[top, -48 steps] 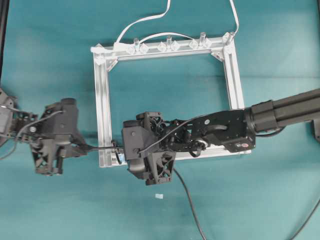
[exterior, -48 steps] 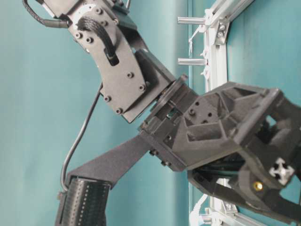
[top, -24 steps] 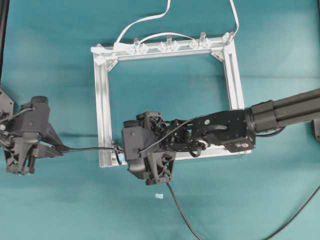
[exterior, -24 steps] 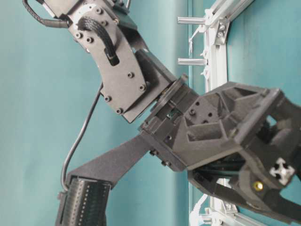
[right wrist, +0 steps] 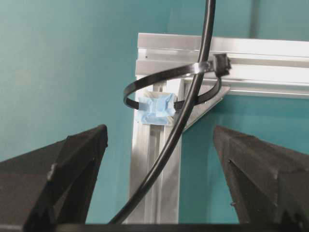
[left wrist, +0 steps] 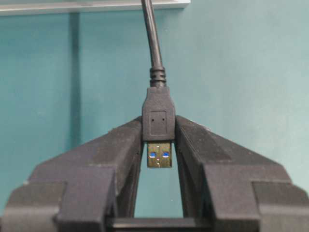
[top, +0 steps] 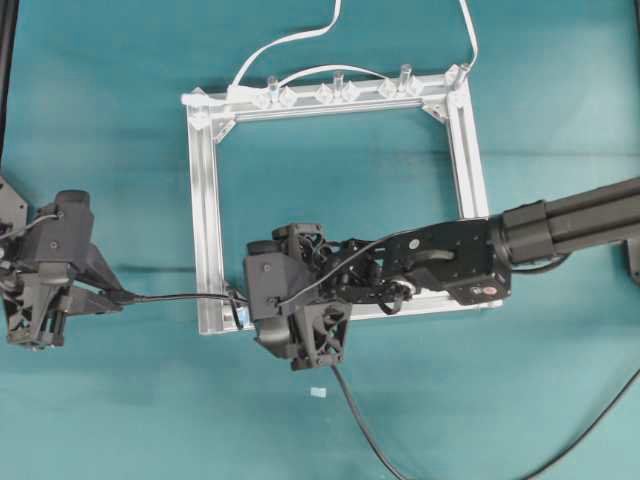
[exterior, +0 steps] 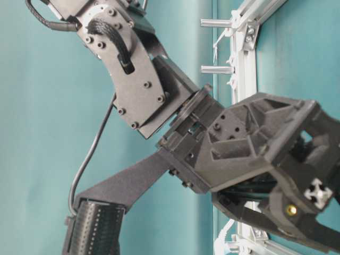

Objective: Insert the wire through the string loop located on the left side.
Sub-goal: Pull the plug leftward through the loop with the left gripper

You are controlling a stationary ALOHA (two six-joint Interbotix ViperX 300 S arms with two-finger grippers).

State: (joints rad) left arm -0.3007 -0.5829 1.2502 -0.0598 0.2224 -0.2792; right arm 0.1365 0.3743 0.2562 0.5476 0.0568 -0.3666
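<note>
- The left gripper (left wrist: 158,159) pinched the wire (left wrist: 158,118) by its plug, already threaded through the string loop (right wrist: 170,89) at the frame's (top: 207,220) lower-left corner.
- The right gripper (right wrist: 159,179) gaped empty.
- Next, probably draw more slack through.

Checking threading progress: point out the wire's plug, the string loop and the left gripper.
plug (left wrist: 158,119), left wrist view, black housing.
string loop (right wrist: 154,79), right wrist view, upper band.
left gripper (left wrist: 159,145), left wrist view, between fingertips.
</note>
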